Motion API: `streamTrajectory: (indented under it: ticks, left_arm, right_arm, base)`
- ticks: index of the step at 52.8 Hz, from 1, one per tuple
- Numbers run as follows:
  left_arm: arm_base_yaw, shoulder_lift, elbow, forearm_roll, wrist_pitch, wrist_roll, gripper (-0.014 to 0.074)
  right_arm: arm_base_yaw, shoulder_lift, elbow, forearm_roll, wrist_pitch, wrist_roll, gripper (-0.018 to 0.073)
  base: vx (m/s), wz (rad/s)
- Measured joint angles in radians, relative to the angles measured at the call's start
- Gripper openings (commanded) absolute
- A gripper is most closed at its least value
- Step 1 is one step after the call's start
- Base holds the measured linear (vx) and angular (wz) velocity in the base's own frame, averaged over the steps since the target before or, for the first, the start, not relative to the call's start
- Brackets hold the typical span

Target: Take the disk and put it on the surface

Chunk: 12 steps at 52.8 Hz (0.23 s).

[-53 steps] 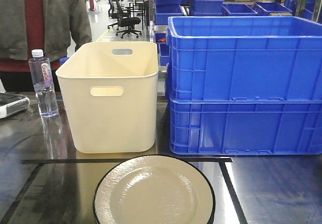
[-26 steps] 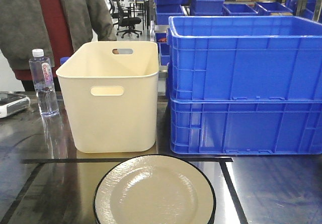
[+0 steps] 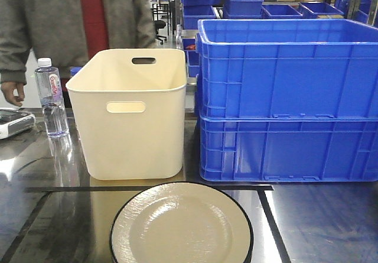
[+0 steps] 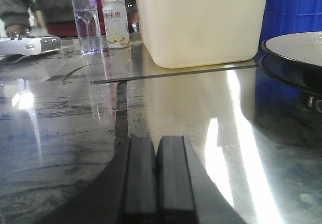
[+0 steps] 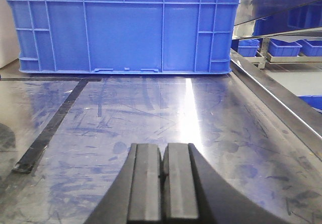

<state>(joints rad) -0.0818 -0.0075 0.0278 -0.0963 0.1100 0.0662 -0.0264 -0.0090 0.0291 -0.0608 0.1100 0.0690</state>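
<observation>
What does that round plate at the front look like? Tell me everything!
The plate is round and cream-colored with a thin black rim. Its middle is shallow and a little shiny, with a faintly rough, speckled look. It looks like glazed ceramic or enamel, though I cannot tell which. It is empty and sits raised above the dark, shiny table on a black stand, inside the black tape lines, just in front of the cream bin. Its near edge is cut off by the picture. Nothing touches it but the stand.
</observation>
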Motion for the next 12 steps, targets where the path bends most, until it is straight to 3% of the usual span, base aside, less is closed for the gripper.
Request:
streamTrajectory:
  ticks: [12]
  left_arm:
    - [0.0,0.0,0.0,0.0,0.0,0.0,0.0001]
  right_arm:
    - [0.0,0.0,0.0,0.0,0.002,0.0,-0.0009]
  base:
    - [0.0,0.0]
